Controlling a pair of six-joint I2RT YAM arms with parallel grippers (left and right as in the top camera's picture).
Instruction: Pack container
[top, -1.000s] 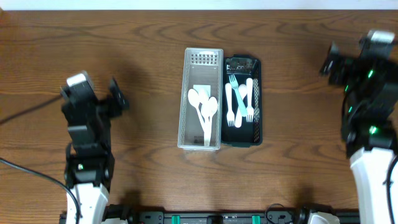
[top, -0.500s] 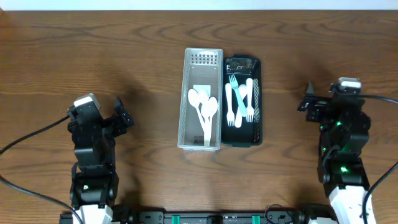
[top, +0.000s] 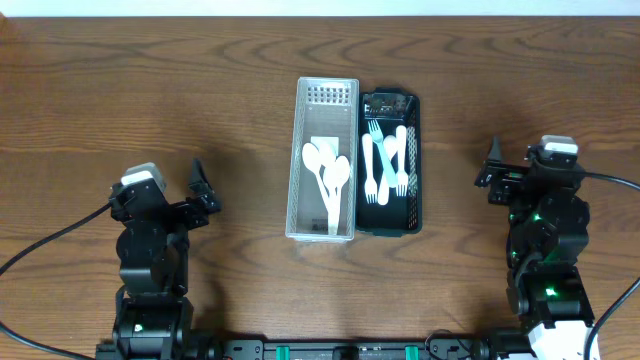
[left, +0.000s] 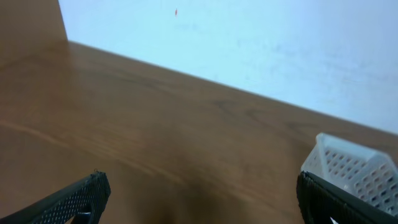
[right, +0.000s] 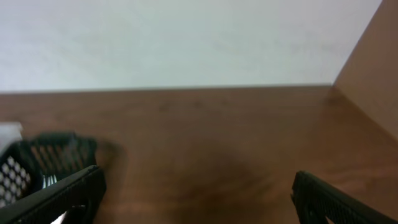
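At centre of the dark wood counter (top: 150, 80), the clear perforated plastic bin (top: 330, 96) of white plastic spoons (top: 328, 175) sits touching the black mesh plastic bin (top: 390, 227) of white and teal plastic forks (top: 386, 165), well apart from both arms. Left jaws and right jaws stand wide open and empty, one on each side of the bins. Risk: the cutlery overlaps, so a pinch may lift two pieces, or clip a wall and drag both light bins.

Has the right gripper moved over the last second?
Yes. The right gripper has come down the overhead frame and in toward the black basket, which has stayed put.
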